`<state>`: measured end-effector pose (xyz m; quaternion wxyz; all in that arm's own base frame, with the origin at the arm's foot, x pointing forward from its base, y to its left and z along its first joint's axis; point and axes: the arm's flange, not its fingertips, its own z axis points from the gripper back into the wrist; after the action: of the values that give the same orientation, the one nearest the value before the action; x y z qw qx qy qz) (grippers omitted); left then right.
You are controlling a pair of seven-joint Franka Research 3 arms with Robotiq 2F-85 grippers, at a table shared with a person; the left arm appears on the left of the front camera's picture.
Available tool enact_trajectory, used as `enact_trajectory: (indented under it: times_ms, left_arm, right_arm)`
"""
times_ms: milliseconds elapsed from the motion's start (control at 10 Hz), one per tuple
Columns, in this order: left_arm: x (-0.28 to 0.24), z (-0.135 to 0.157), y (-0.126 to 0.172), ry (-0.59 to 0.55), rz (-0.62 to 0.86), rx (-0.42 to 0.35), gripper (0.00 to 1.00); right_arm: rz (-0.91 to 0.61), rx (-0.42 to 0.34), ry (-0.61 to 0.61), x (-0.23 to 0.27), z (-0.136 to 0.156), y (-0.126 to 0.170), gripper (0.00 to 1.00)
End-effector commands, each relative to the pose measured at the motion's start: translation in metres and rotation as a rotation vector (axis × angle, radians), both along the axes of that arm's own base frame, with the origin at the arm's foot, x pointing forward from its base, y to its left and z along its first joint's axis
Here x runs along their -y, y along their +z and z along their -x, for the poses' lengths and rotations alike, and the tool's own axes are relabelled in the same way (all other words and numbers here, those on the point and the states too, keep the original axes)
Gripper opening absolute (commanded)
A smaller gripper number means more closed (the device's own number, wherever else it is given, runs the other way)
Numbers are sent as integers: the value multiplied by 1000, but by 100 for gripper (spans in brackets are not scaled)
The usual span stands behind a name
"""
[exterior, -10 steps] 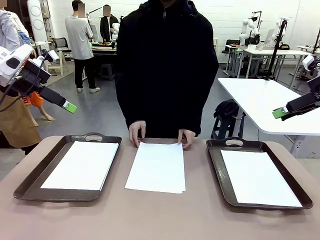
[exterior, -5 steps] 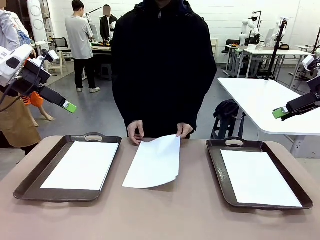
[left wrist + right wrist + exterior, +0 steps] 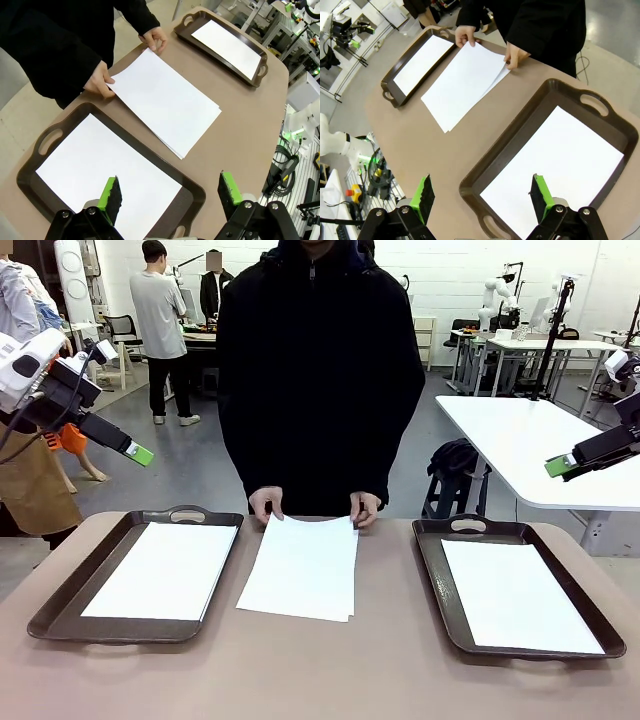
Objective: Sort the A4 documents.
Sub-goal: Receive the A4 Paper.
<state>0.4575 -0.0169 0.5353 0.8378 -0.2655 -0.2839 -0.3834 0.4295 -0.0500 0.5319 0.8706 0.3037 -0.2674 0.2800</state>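
On the table (image 3: pixel 320 680), the left tray (image 3: pixel 60 600) and right tray (image 3: pixel 432 580) each hold a white sheet (image 3: pixel 160 570); between them lie the stacked A4 documents (image 3: pixel 300 570), a person's hands (image 3: pixel 266 504) on their far edge; left gripper (image 3: pixel 170 190) and right gripper (image 3: pixel 481 192) hover, jaws released, empty
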Motion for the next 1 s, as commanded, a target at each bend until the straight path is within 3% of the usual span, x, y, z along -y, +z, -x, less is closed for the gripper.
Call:
enact_trajectory:
  times_ms: [0,900]
  left_arm:
    - [0,1,1,-3,-1,6,100]
    - [0,1,1,-3,-1,6,100]
  right_arm:
    - [-21,3,4,-1,-1,0,100]
    - [-21,3,4,-1,-1,0,100]
